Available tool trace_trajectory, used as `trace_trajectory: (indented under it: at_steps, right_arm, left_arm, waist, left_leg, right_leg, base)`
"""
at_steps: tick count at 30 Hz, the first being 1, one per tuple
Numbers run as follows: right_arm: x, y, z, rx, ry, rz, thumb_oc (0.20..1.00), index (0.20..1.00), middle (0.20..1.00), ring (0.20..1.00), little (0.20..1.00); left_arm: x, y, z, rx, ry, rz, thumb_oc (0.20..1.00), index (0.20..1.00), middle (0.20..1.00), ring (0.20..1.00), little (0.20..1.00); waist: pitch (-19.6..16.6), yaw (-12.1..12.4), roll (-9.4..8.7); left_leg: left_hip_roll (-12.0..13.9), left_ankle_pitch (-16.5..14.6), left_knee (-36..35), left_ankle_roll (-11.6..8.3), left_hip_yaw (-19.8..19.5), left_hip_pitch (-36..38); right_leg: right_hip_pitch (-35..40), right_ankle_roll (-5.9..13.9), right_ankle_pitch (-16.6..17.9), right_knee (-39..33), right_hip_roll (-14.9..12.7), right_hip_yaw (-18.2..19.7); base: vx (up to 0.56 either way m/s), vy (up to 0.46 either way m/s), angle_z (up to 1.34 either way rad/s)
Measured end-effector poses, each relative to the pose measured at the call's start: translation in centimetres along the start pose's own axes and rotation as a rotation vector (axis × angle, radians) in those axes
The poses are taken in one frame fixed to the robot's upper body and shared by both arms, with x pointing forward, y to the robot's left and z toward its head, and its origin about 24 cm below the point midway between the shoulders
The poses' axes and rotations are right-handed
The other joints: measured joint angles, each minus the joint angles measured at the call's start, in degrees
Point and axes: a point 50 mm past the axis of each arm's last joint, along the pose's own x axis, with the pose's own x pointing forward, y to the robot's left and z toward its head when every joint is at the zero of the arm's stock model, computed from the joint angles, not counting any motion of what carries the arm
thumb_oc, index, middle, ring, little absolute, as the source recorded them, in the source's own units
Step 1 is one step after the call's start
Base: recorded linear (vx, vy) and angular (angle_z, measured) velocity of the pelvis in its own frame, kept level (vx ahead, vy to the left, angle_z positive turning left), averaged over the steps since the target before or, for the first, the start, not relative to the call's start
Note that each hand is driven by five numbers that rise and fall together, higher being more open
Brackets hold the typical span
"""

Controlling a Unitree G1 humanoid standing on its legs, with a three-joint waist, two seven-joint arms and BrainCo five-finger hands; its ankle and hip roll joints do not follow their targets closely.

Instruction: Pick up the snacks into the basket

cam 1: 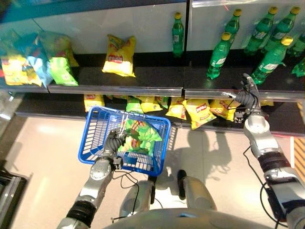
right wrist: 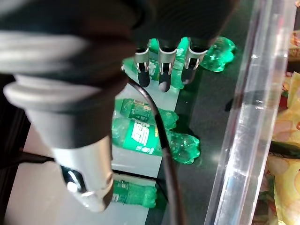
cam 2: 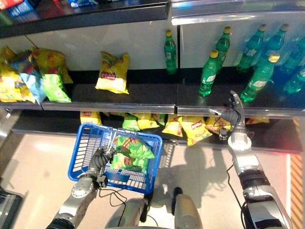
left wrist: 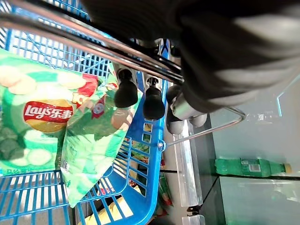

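- Green snack bags are seen inside the blue basket, long axes slanting toward the shelf.
- The basket's wire handle is gripped by the left hand's curled fingers.
- The right hand is raised at the shelf edge, fingers relaxed, nothing held.

Bright overhead light is washing the pale floor and glaring off the white shelf back. A soft shadow is falling on the floor right of the basket. The lower shelf is sitting in darkness. In the right wrist view, the green bottles are glowing and blurring, and the clear shelf edge is catching glare.
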Motion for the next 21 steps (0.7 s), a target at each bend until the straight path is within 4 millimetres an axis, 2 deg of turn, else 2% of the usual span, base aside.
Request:
trace_trajectory:
  at_steps: [1,2,3,4,5,6,7,8,9,10,11,12,13,15,17,18,19,20,21]
  right_arm:
    - [0.0,0.6,0.1,0.015,0.000,0.013,1.000,1.000,1.000,1.000,1.000]
    - [-0.1,0.9,0.1,0.021,0.000,0.023,1.000,1.000,1.000,1.000,1.000]
    - [0.0,1.0,0.1,0.022,-0.003,0.033,1.000,1.000,1.000,1.000,1.000]
    - [-0.1,1.2,0.1,0.024,-0.004,0.042,1.000,1.000,1.000,1.000,1.000]
    - [-0.2,1.4,0.0,0.025,0.001,0.046,1.000,1.000,1.000,1.000,1.000]
    - [-0.4,1.5,-0.1,0.021,0.005,0.056,1.000,1.000,1.000,1.000,1.000]
    - [-0.7,1.5,-0.4,0.021,0.013,0.062,1.000,1.000,1.000,1.000,1.000]
    - [-0.8,1.7,-0.4,0.021,0.009,0.075,1.000,1.000,1.000,1.000,1.000]
    - [-1.0,1.7,-0.6,0.017,0.016,0.080,1.000,1.000,1.000,1.000,1.000]
    - [-1.0,1.8,-0.7,0.014,0.016,0.084,1.000,1.000,1.000,1.000,1.000]
    - [-1.1,1.9,-0.7,0.015,0.019,0.084,1.000,1.000,1.000,1.000,1.000]
    - [-0.9,1.9,-0.5,0.019,0.014,0.078,1.000,1.000,1.000,1.000,1.000]
    - [-0.2,2.0,0.1,0.025,-0.001,0.071,1.000,1.000,1.000,1.000,1.000]
    - [0.2,1.8,0.5,0.022,-0.012,0.063,1.000,1.000,1.000,1.000,1.000]
    - [0.2,1.8,0.5,0.019,-0.008,0.064,1.000,1.000,1.000,1.000,1.000]
    - [0.3,1.8,0.5,0.019,-0.009,0.061,1.000,1.000,1.000,1.000,1.000]
    - [0.3,1.8,0.4,0.018,-0.005,0.060,1.000,1.000,1.000,1.000,1.000]
    - [0.3,1.4,0.3,0.012,0.003,0.052,1.000,1.000,1.000,1.000,1.000]
    - [0.5,0.8,0.4,-0.003,-0.001,0.040,1.000,1.000,1.000,1.000,1.000]
  left_arm:
    - [-0.3,0.6,-0.3,0.002,0.012,0.024,0.200,0.200,0.200,0.200,0.200]
    - [-0.5,1.0,-0.5,0.001,0.019,0.041,0.200,0.200,0.200,0.200,0.200]
    - [-0.8,1.3,-0.9,-0.002,0.032,0.062,0.200,0.200,0.200,0.200,0.200]
    - [-1.0,1.8,-1.1,-0.007,0.040,0.090,0.200,0.200,0.200,0.200,0.200]
    - [-1.0,2.1,-1.0,-0.011,0.041,0.106,0.200,0.200,0.200,0.200,0.200]
    - [-0.8,2.3,-0.9,-0.009,0.037,0.120,0.200,0.200,0.200,0.200,0.200]
    - [-0.6,2.3,-0.8,-0.010,0.038,0.117,0.200,0.200,0.200,0.200,0.200]
    - [-0.3,2.4,-0.5,-0.004,0.027,0.121,0.200,0.200,0.200,0.200,0.200]
    - [0.1,2.4,-0.1,-0.001,0.014,0.121,0.200,0.200,0.200,0.200,0.200]
    - [0.2,2.5,0.1,0.005,0.009,0.124,0.200,0.200,0.200,0.200,0.200]
    - [0.2,2.7,0.2,0.009,0.006,0.129,0.200,0.200,0.200,0.200,0.200]
    - [0.1,2.7,0.1,0.007,0.007,0.130,0.200,0.200,0.200,0.200,0.200]
    - [0.3,3.0,0.4,0.002,-0.004,0.150,0.200,0.200,0.200,0.200,0.200]
    - [0.6,3.2,0.8,0.000,-0.016,0.162,0.200,0.200,0.200,0.200,0.200]
    - [0.6,3.4,0.9,0.003,-0.018,0.173,0.200,0.200,0.200,0.200,0.200]
    - [0.6,3.4,0.8,0.003,-0.013,0.175,0.200,0.200,0.200,0.200,0.200]
    - [0.5,3.3,0.6,0.001,-0.007,0.176,0.200,0.200,0.200,0.200,0.200]
    - [0.5,2.9,0.3,-0.009,0.002,0.168,0.200,0.200,0.200,0.200,0.200]
    - [0.5,2.1,0.2,-0.032,0.003,0.157,0.200,0.200,0.200,0.200,0.200]
  waist:
    - [-0.1,0.5,0.14]
    - [-0.3,1.2,0.15]
    - [-0.6,1.6,0.45]
    - [-0.9,1.3,0.74]
    - [-0.9,1.3,0.28]
    - [-1.1,0.7,-0.62]
    - [-1.1,0.5,-1.02]
    - [-0.9,-0.5,-1.20]
    - [-0.7,-1.1,-1.47]
    - [-0.4,-1.7,-1.78]
    - [-0.1,-2.1,-2.00]
    - [-0.5,-2.5,-2.13]
    - [-0.5,-2.1,-2.28]
    - [0.2,-2.4,-2.25]
    - [0.3,-3.2,-2.41]
    - [0.3,-3.1,-2.54]
    - [0.3,-2.8,-2.65]
    - [0.2,-3.3,-2.86]
    - [0.5,-3.2,-2.00]
  left_leg:
    - [0.8,0.4,0.5,0.73,0.2,-0.1]
    - [1.0,0.3,1.0,1.14,0.2,0.4]
    - [1.8,0.4,1.5,1.35,0.8,2.4]
    - [2.7,3.3,-0.4,4.64,2.9,4.8]
    - [2.6,3.2,-0.3,5.26,4.6,4.9]
    - [1.8,1.9,-0.5,6.57,6.6,5.8]
    - [1.2,2.1,-0.9,7.09,7.6,7.5]
    - [0.6,1.3,0.0,7.62,7.9,8.7]
    - [0.3,0.3,0.0,7.99,7.8,10.5]
    - [0.2,-0.2,0.2,8.24,7.9,11.3]
    - [0.5,-0.9,-0.4,9.12,7.9,12.8]
    - [1.1,-1.2,-1.2,8.98,9.2,13.0]
    - [1.2,-1.0,-2.2,8.92,9.9,12.5]
    - [1.6,-1.0,-2.6,8.55,9.8,12.4]
    - [1.9,-1.2,-2.7,7.36,9.5,13.2]
    - [1.9,-1.6,-3.0,6.61,9.5,14.1]
    - [1.8,-1.9,-3.2,6.23,9.1,14.6]
    - [1.4,-2.5,-3.0,5.31,7.9,14.9]
    - [2.4,-3.0,-3.0,4.51,7.2,15.0]
  right_leg:
    - [0.3,0.47,-0.1,-1.0,1.7,2.6]
    - [0.0,0.50,-0.1,-0.9,2.0,3.7]
    - [0.3,1.51,-0.8,-0.8,1.9,4.4]
    - [0.0,3.50,-1.5,0.4,1.4,3.5]
    - [-0.3,4.73,-2.2,1.8,0.5,3.2]
    - [-0.2,7.16,-4.0,5.6,-1.4,2.5]
    - [0.2,9.84,-5.6,10.0,-3.0,2.3]
    - [-0.3,10.84,-5.4,14.1,-3.4,2.5]
    - [-1.1,12.87,-4.4,18.4,-3.7,2.3]
    - [-2.0,13.35,-3.5,21.6,-3.9,2.4]
    - [-4.2,12.92,-3.3,24.3,-5.4,0.6]
    - [-4.9,12.27,-4.0,20.0,-6.5,-0.8]
    - [-5.3,12.38,-3.6,10.2,-7.6,-1.0]
    - [-5.7,12.76,-1.7,0.8,-9.4,-0.2]
    - [-5.7,13.85,2.9,-6.5,-11.4,1.3]
    - [-4.5,14.27,6.9,-10.5,-12.3,1.0]
    - [-3.5,14.43,8.0,-11.6,-12.5,1.0]
    - [-2.2,13.73,11.6,-13.2,-12.5,1.2]
    - [-1.9,12.37,14.4,-12.9,-11.6,0.8]
  base:
    - [0.30,0.158,-1.13]
    - [0.34,0.166,-1.47]
    - [0.35,0.144,-1.43]
    - [0.33,0.126,-1.28]
    - [0.33,0.135,-0.90]
    - [0.27,0.127,-0.65]
    - [0.23,0.140,-0.54]
    - [0.18,0.121,-0.29]
    - [0.18,0.131,-0.09]
    - [0.24,0.083,0.08]
    - [0.20,0.046,0.00]
    - [0.25,-0.056,-0.19]
    - [0.12,-0.059,-0.30]
    - [0.12,-0.077,-0.05]
    - [0.12,-0.128,0.12]
    - [0.08,-0.135,0.11]
    - [0.07,-0.138,0.26]
    - [0.05,-0.093,0.42]
    - [0.08,-0.154,0.37]
